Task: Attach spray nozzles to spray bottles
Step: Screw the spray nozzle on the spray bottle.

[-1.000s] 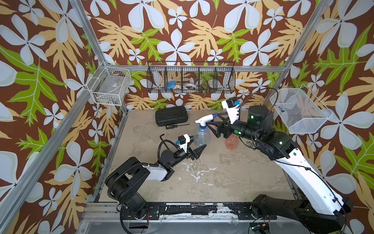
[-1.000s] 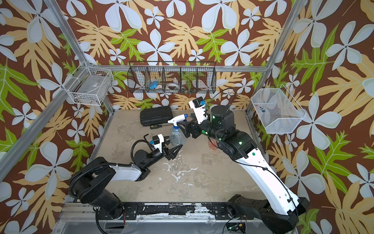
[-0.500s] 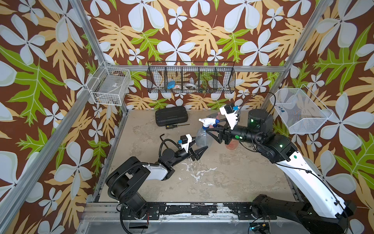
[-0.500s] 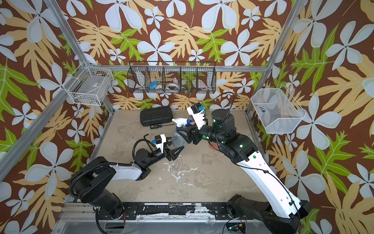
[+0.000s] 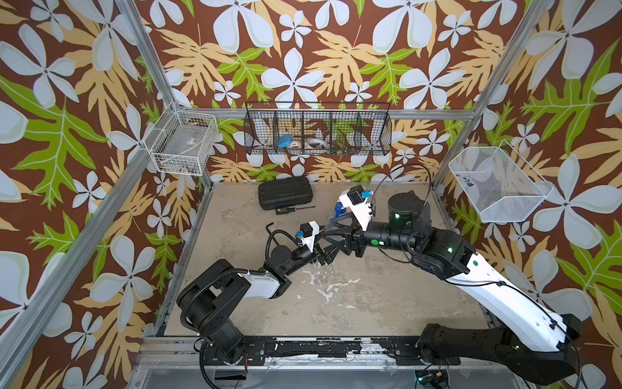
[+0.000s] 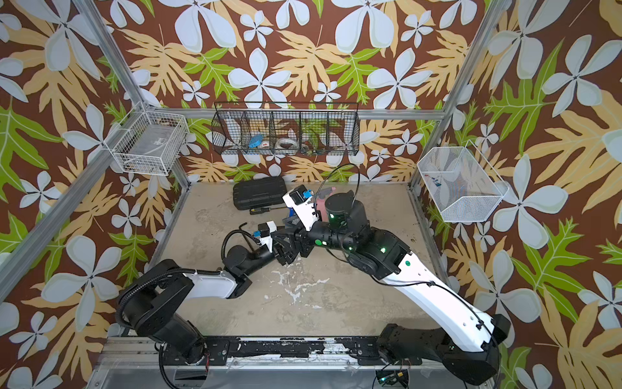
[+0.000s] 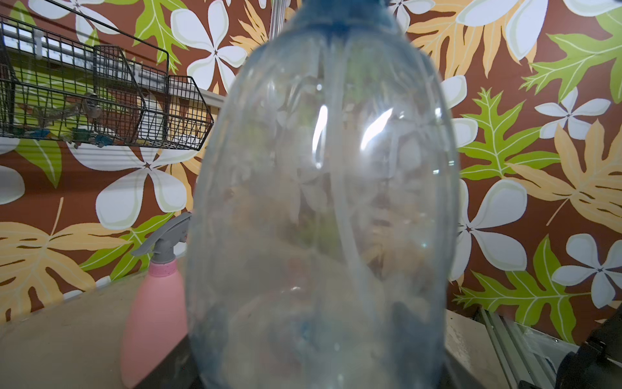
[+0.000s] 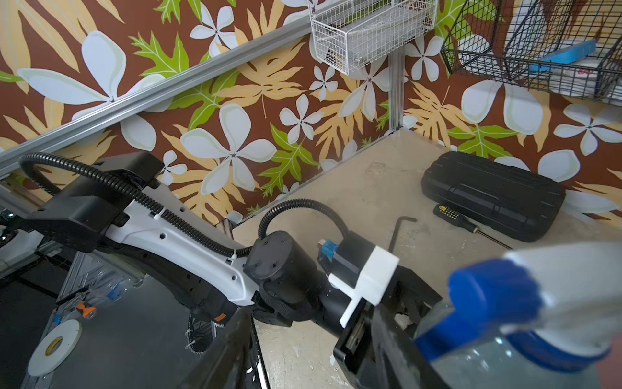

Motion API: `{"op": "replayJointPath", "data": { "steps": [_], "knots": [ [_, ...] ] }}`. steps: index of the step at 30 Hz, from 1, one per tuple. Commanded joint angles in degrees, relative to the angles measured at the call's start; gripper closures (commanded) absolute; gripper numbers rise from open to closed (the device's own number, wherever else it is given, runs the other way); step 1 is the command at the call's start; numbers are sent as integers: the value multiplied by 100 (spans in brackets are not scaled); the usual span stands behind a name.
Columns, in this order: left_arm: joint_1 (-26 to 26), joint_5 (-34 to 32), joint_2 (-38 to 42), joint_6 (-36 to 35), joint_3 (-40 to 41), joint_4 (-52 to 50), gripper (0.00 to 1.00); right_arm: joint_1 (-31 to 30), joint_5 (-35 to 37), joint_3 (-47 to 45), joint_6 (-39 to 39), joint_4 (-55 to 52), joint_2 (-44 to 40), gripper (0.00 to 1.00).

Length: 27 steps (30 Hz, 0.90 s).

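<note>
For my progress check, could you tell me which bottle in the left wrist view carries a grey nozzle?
The opaque pink bottle, farther back, topped by the grey nozzle. The clear bluish bottle filling the view has a blue collar.

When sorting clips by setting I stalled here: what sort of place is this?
Probably a robot test cell: an aluminium frame lined with floral wallpaper, a left arm and right arm mounted at the front, and a black wire basket on the back wall.
</note>
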<state>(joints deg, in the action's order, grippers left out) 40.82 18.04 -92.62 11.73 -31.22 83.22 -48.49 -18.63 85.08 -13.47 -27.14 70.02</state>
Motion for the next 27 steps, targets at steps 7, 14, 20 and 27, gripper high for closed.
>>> {"op": "replayJointPath", "data": {
  "steps": [7,14,20,27],
  "knots": [
    [-12,259,54,39,11,159,56,346,824,-143,486,-256,-763,47],
    [-78,1068,103,486,54,551,55,1838,-757,-550,568,-37,-761,64],
    [-119,1719,129,1018,-83,593,55,1887,-1660,-614,787,122,-591,60],
    [-118,2067,76,1215,-287,405,56,1877,-1848,-429,931,-63,-365,58]
  ]
}}
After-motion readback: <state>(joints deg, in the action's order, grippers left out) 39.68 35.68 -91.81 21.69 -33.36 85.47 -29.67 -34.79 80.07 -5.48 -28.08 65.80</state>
